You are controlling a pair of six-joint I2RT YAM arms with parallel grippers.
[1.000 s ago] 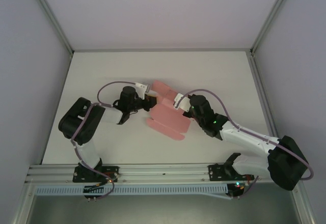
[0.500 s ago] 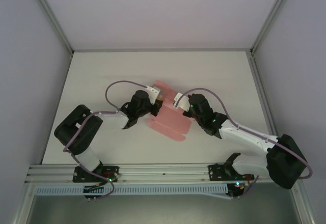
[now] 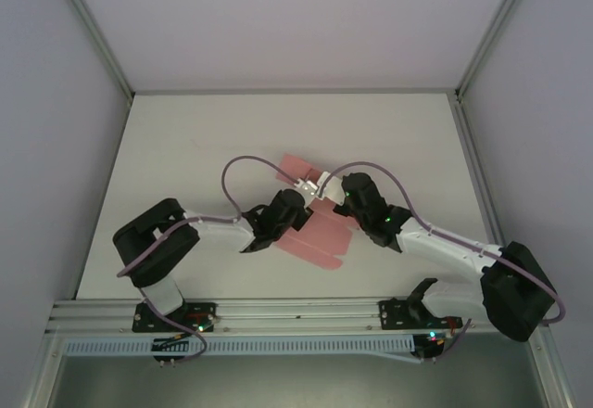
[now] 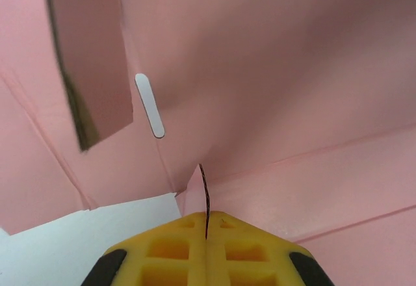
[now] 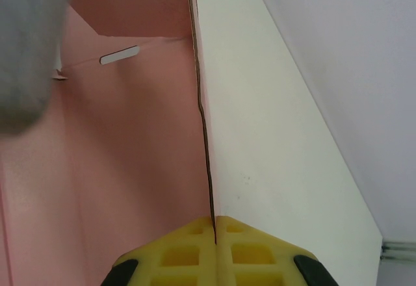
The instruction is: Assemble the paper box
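1. The left arm [image 3: 222, 227] has swung right over the last second. The left fingers [image 3: 303, 189] went from the box's left side to its middle, just beside the right fingers [image 3: 321, 187].
2. The left fingers [image 4: 206, 229] are closed on a raised card fold, and the right fingers [image 5: 215, 231] are closed on an upright wall edge.
3. Judgement: a two-handed hold is set for folding a wall. The box [image 3: 322, 232] is only part-formed, with flaps [image 3: 313, 253] flat toward the near edge.
4. The box sits mid-table, slightly nearer the near edge.
5. The table [image 3: 185, 139] is bare toward the far, left and right edges. The only tight spot is between the two wrists.
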